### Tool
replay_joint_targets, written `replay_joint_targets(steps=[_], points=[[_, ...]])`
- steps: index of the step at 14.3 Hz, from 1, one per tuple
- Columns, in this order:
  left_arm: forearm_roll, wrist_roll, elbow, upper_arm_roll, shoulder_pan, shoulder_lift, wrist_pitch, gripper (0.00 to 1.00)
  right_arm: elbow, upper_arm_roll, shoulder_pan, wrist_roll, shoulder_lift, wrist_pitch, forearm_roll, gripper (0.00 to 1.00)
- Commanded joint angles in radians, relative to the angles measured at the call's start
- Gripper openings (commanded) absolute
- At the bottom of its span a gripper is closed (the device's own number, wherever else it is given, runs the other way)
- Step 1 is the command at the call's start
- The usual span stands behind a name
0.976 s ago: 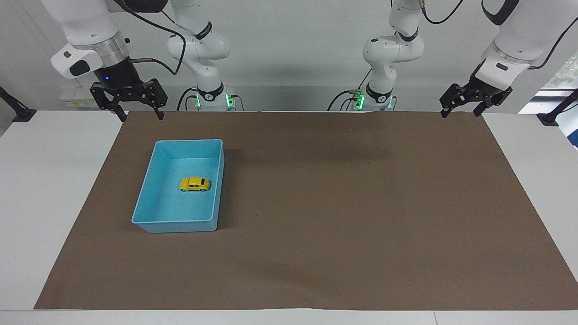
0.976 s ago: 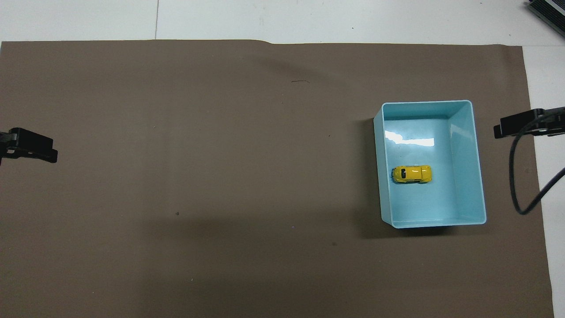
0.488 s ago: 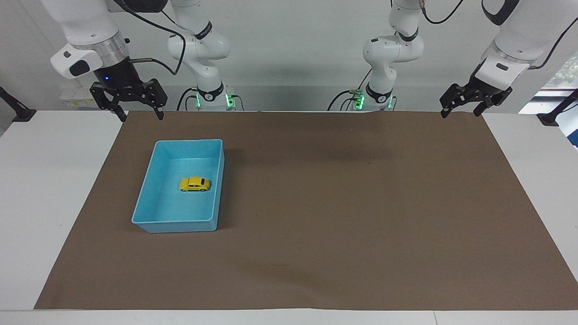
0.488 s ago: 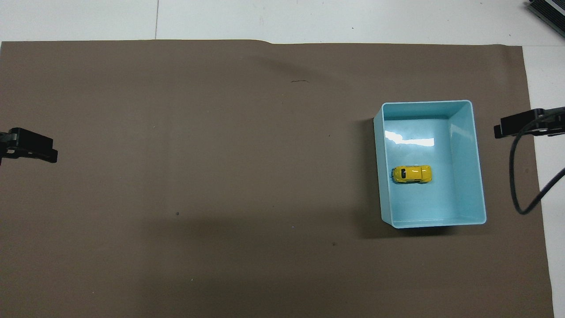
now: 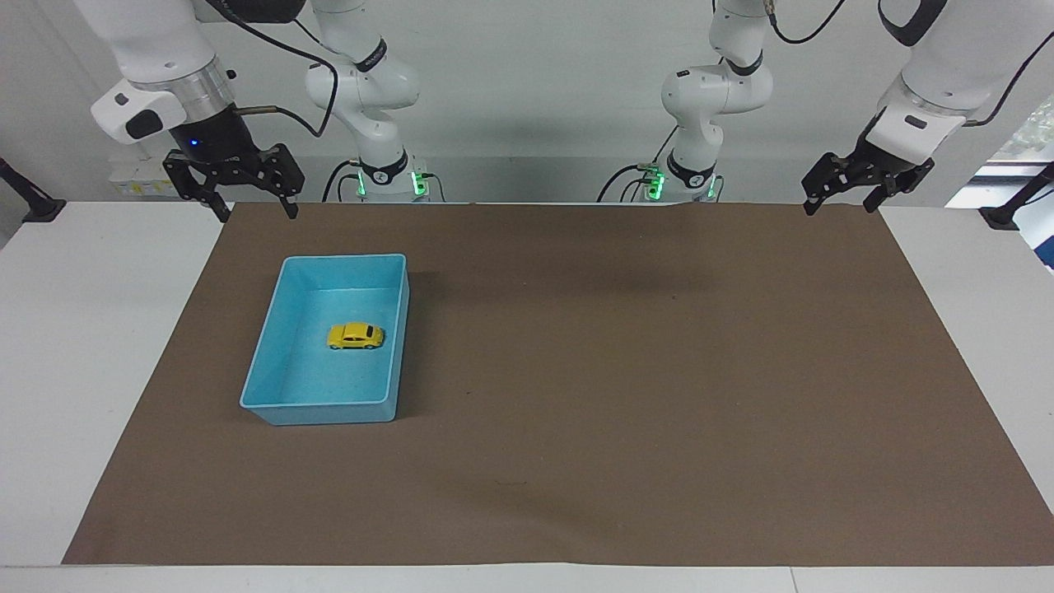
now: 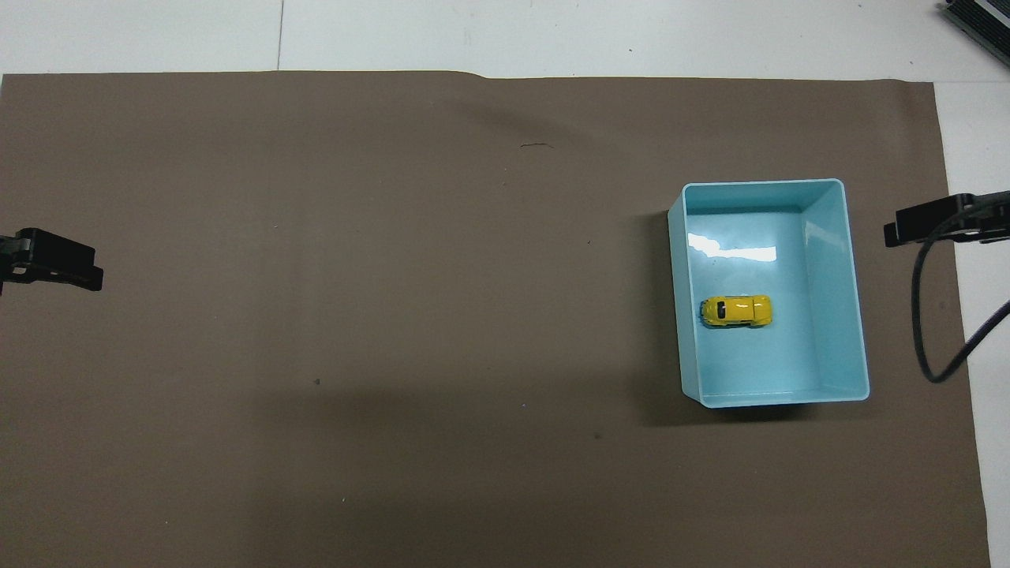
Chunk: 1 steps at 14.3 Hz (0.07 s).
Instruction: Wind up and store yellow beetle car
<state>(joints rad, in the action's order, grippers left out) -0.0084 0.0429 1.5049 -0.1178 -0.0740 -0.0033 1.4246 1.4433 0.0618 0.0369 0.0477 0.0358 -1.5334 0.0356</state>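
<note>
Yellow beetle car (image 5: 356, 336) in bin (image 5: 272, 408), claws apart.

White arms (image 5: 362, 74), black hands (image 5: 235, 177)

No text, labels, brand names, numbers or signs could be read on anything in either view.
</note>
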Motion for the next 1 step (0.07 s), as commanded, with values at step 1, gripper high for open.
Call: replay_joint_targets(steps=[1], points=[[0.010,0.006,-0.014,-0.013,-0.018,0.000,-0.018,1.00,0.006,-0.004,-0.009,-0.019,-0.007,-0.011,0.033,1.00]])
